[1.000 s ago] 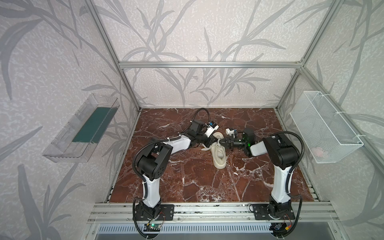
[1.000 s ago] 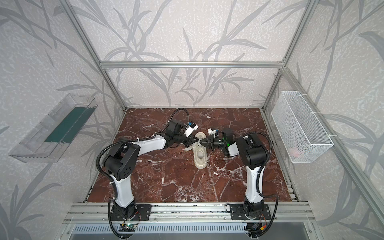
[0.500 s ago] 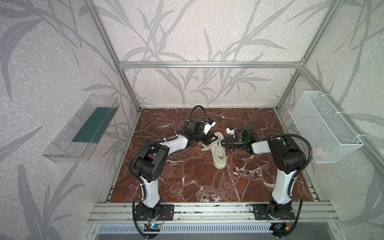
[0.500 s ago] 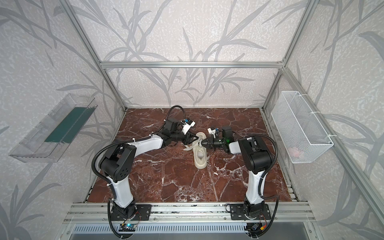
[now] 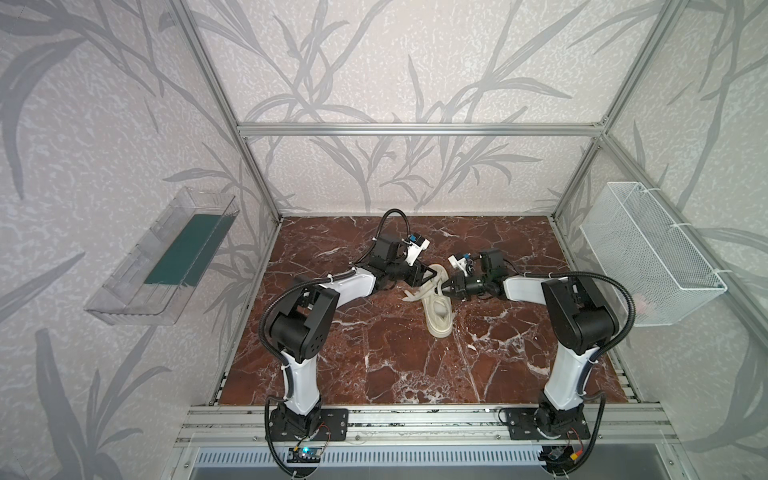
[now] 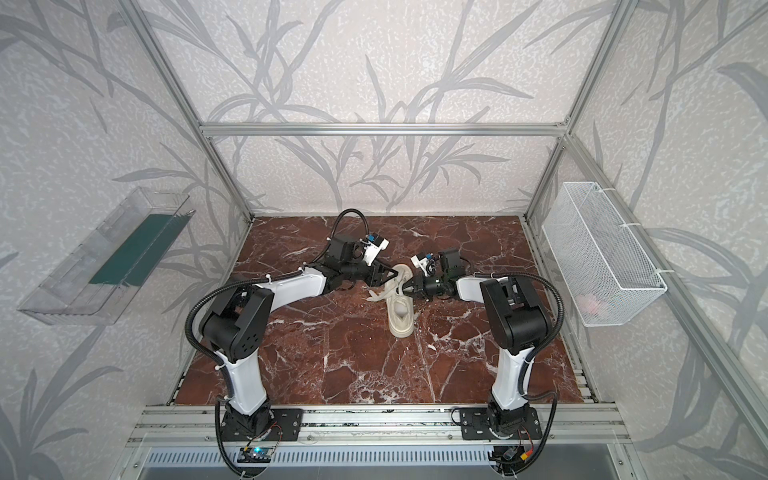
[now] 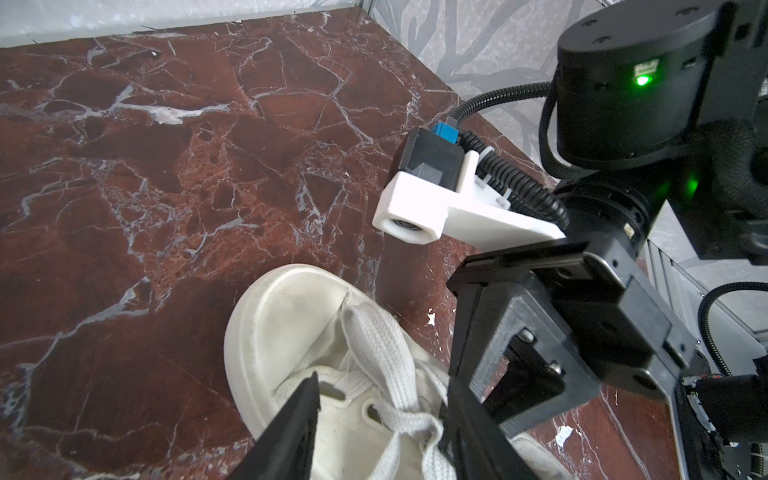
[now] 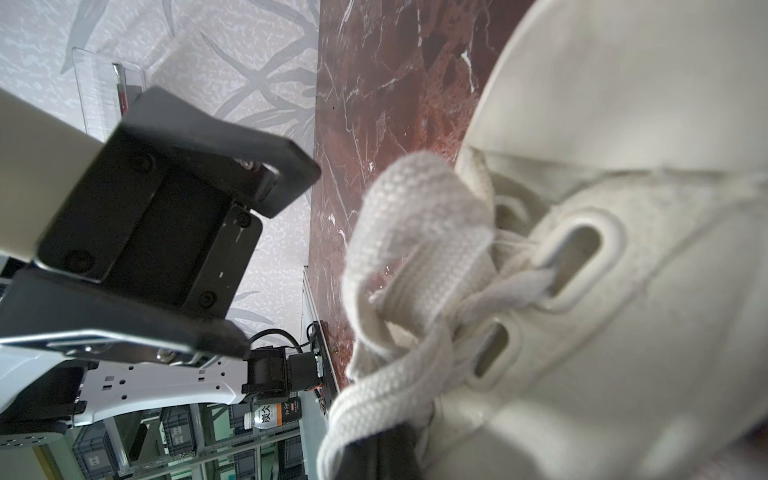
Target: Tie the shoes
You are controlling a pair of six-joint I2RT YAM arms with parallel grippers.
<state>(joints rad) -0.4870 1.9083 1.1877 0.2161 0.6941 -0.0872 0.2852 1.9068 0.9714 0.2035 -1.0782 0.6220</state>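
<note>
In both top views the cream low-top sneaker [image 5: 439, 322] with a thick sole lay on the red-brown marble-patterned table [image 6: 332, 365], directly before the tips of both grippers. The black left gripper [image 5: 430, 273] stood with its jaws apart beside the shoe's far end and held nothing. The black right gripper [image 5: 445, 289] pointed its closed jaws into the flat cream laces [image 5: 413, 296].

In the left wrist view the left gripper [image 7: 382, 415] was about half open. The knotted laces [image 7: 374, 345] ran loose between its fingers [image 7: 291, 428], and the sneaker's rounded end lay just beyond them.

In the right wrist view the right gripper [image 8: 384, 451] was fully closed, close under the knot. One strand lay against it, but I could not tell if it was pinched. The sneaker [image 8: 623, 332] lay beside the tips. Opposite, the left gripper [image 8: 280, 259] gaped empty.
</note>
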